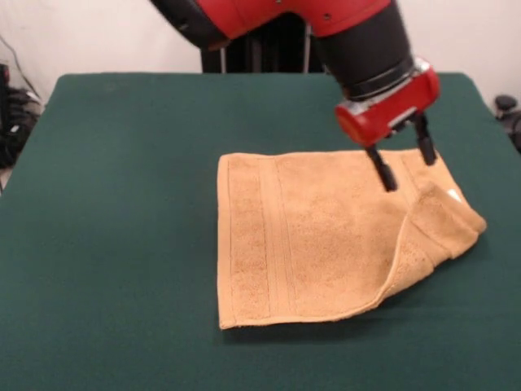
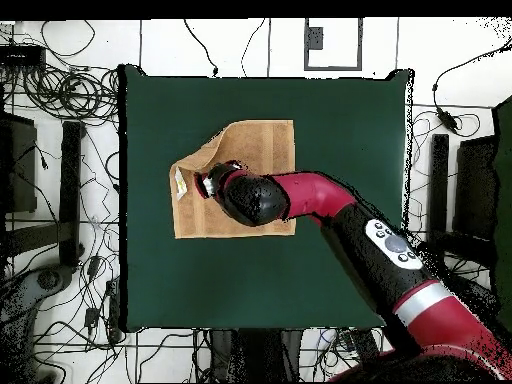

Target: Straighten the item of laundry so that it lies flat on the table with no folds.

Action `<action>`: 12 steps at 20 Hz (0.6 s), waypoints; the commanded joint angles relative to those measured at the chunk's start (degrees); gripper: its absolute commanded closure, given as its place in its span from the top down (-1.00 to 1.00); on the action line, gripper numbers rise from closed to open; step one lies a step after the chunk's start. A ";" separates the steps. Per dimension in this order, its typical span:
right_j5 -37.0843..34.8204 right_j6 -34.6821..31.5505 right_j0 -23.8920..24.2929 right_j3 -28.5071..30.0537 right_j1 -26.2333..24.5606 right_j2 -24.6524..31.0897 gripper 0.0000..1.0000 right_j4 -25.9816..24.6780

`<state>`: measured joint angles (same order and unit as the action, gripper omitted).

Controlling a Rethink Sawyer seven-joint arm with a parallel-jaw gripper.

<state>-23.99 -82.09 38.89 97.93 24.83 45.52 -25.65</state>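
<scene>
The orange-tan towel lies on the green table, right of centre in the front view. Its left part is flat, with the border bands showing. Its near right corner is folded over into a flap, and a small white label shows beside it. My gripper is open and empty, with its two black fingers apart, low over the towel's far right part just beside the flap. In the overhead view the towel lies at the table's upper left, with the gripper over its left side.
Cables and dark equipment lie on the floor around the table. The robot's red arm reaches across the table from the lower right in the overhead view. Bare green cloth surrounds the towel on all sides.
</scene>
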 commanded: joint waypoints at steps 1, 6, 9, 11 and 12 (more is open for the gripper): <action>-11.56 14.86 0.44 -3.61 -5.58 4.79 1.00 -1.89; -12.82 15.30 1.29 -4.38 -6.74 5.99 1.00 -2.93; -8.99 12.72 0.70 -5.47 -6.50 5.03 1.00 -5.86; -5.94 9.34 -0.05 -5.36 -4.88 3.63 1.00 -7.80; -4.27 7.73 -0.44 -5.06 -3.60 3.11 1.00 -8.83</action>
<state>-29.70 -82.04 41.53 95.72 21.87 47.61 -29.59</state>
